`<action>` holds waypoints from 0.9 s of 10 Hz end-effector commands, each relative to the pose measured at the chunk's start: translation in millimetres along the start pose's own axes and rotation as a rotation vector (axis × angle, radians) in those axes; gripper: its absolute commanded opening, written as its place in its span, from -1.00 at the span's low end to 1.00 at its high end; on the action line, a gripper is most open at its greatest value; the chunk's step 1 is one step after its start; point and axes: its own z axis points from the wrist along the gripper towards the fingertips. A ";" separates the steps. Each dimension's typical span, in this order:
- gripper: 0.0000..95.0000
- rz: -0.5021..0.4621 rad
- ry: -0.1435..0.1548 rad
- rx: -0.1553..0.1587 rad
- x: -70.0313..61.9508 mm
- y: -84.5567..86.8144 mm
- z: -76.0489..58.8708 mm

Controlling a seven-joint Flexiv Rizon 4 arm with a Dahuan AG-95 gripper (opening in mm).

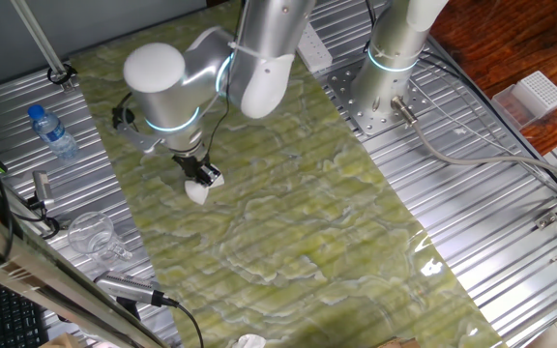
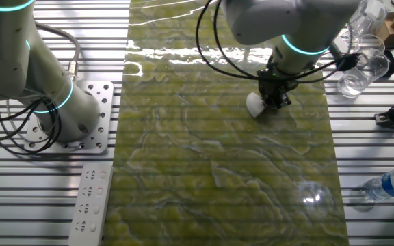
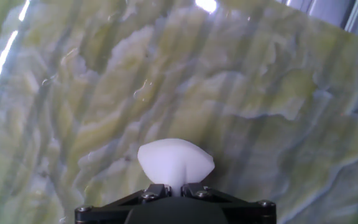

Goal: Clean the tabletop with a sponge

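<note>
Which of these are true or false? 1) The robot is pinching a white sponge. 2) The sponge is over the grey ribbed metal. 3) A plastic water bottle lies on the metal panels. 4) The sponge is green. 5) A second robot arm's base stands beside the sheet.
1) True: the gripper is closed on the sponge, which bulges out from between its fingers.
2) False: it is over the yellow-green tabletop, near one long edge.
3) True: a water bottle with a blue cap lies on the ribbed metal panels.
4) False: the sponge is plain white.
5) False: this same arm's base stands on a bolted plate beside the sheet.
</note>
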 end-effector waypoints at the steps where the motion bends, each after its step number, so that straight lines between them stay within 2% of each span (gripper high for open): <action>1: -1.00 -0.005 0.001 -0.003 -5.9 -2.1 -0.5; 4: -1.00 -0.017 -0.013 -0.033 -20.8 -6.3 -1.8; 6: -1.00 0.001 -0.048 -0.076 -36.5 -7.2 -6.1; 9: -1.00 -0.009 -0.062 -0.085 -46.2 -2.9 -2.2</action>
